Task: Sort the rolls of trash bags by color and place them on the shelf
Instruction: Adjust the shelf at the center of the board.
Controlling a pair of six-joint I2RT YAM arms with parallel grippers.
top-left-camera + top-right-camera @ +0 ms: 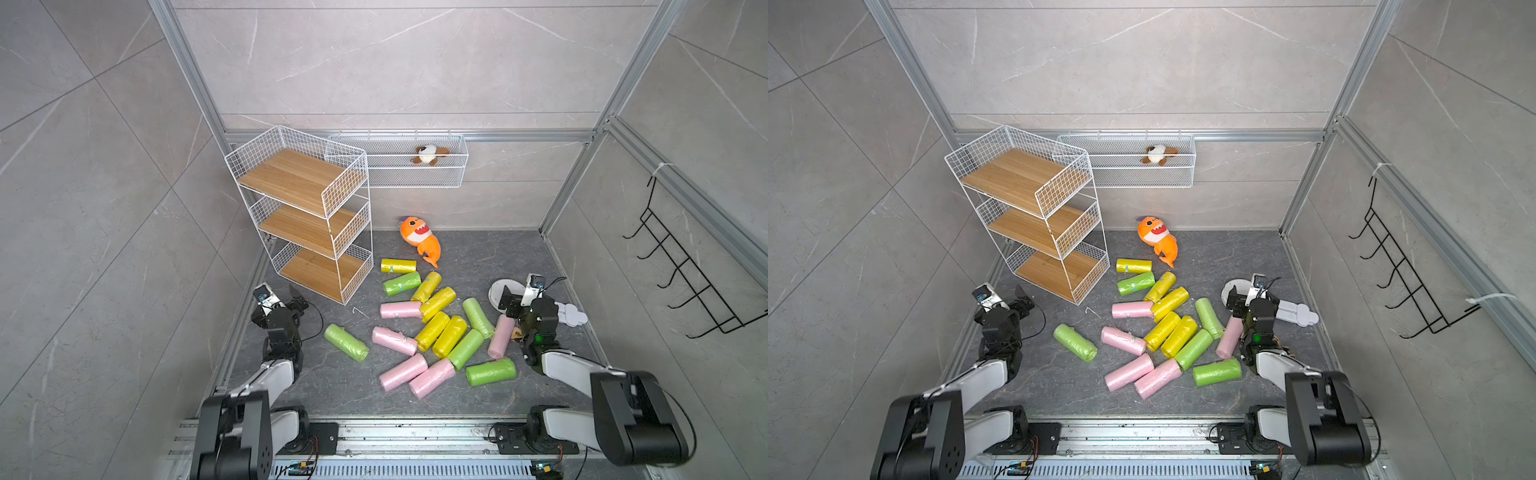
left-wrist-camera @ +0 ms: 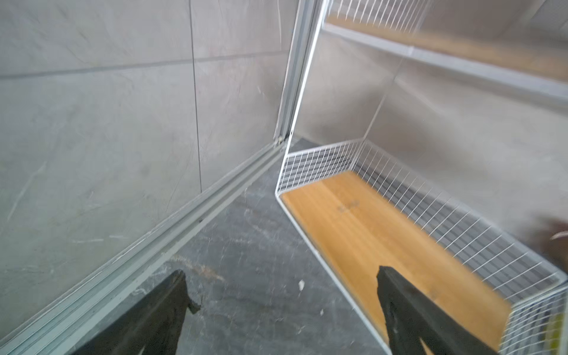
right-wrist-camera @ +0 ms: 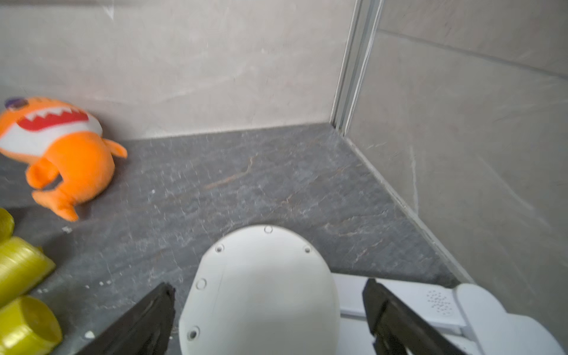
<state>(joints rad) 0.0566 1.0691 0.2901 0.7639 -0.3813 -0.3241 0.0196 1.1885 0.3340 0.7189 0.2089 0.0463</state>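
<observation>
The rolls of trash bags (image 1: 450,336) are thin, crinkled plastic with a soft sheen, in green, pink and yellow. The shelf (image 1: 345,193) is white-coated metal wire around light wood boards (image 2: 368,233), matt and finely grained. The floor (image 3: 246,184) under me looks like dark, matt, veined stone. The walls (image 1: 395,62) look like smooth pale tile, framed in brushed aluminium rails (image 1: 407,136). The shark (image 3: 70,159) is orange plush cloth. The fingers (image 2: 405,310) of my left gripper (image 2: 281,270) are matt black and rough-edged.
</observation>
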